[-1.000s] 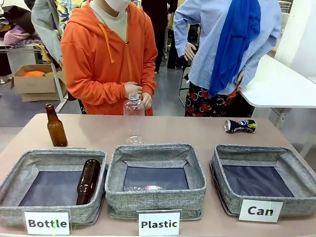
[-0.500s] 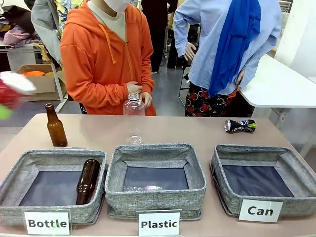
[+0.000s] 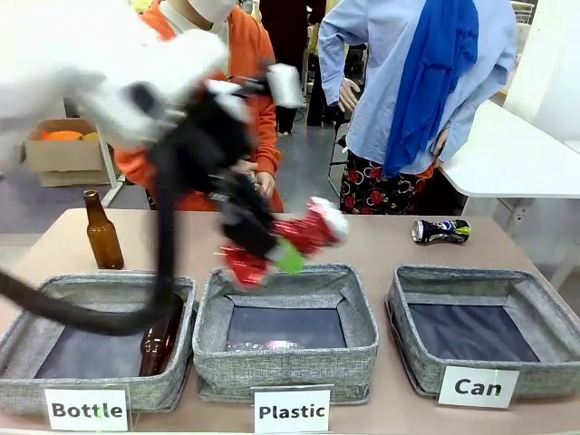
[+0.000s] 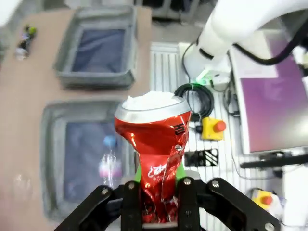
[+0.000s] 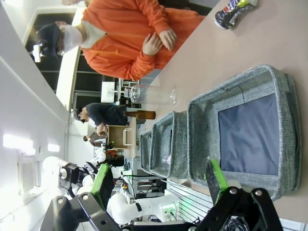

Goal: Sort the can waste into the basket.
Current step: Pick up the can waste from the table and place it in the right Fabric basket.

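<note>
Your left gripper point(image 4: 159, 207) pinches red can point(image 4: 154, 144) by crushed end, aloft over middle bin point(image 3: 285, 362); basket point(image 3: 471, 276) at 3 o'clock from it. Dark can point(image 3: 441, 230) lies on table point(image 3: 381, 245), 12 o'clock of basket, presumably next. Right gripper point(image 5: 159, 187) spread, idle.

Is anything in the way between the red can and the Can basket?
Nothing visible is. The left gripper holds the red can above the far rim of the Plastic basket, and the Can basket sits open to its right. The dark can lies behind that basket, off the path.
</note>
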Tool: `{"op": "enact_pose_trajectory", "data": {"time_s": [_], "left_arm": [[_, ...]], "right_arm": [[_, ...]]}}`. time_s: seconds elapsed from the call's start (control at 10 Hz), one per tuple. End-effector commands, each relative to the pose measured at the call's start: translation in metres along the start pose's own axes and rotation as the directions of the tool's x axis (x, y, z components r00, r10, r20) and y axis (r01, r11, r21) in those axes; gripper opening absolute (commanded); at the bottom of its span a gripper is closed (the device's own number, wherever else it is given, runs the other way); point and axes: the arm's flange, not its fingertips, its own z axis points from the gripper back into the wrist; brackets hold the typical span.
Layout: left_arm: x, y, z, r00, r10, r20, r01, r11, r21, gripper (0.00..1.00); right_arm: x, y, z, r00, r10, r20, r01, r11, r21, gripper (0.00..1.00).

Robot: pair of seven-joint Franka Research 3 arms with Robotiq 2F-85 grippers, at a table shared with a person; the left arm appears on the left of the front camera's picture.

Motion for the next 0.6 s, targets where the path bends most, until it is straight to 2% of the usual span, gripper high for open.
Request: {"op": "enact_pose_trajectory", "data": {"time_s": [0.0,0.1,0.2,0.3,0.4,0.5], "left_arm": [[0.062,0.038,-0.036,0.986,-0.166,-0.003,0.165,0.986,-0.032,0.23],[0.092,0.045,-0.067,0.975,-0.223,0.001,0.222,0.973,-0.063,0.23],[0.119,0.051,-0.097,0.96,-0.281,0.004,0.281,0.959,-0.045,0.23],[0.144,0.058,-0.129,0.936,-0.351,0.011,0.351,0.932,-0.091,0.23],[0.159,0.062,-0.155,0.927,-0.373,0.038,0.375,0.92,-0.116,0.23],[0.171,0.064,-0.182,0.936,-0.344,0.079,0.352,0.929,-0.114,0.23]], "right_arm": [[-0.006,0.008,0.033,0.997,-0.08,0.009,0.08,0.997,0.014,1.0],[-0.013,0.009,0.06,0.991,-0.134,-0.003,0.134,0.991,-0.01,1.0],[-0.019,0.008,0.087,0.982,-0.188,0.008,0.188,0.981,-0.049,1.0],[-0.023,0.007,0.116,0.971,-0.234,0.048,0.237,0.97,-0.057,1.0],[-0.032,0.005,0.14,0.966,-0.246,0.08,0.249,0.968,-0.04,1.0],[-0.043,0.002,0.16,0.964,-0.253,0.078,0.255,0.967,-0.022,1.0]]}}
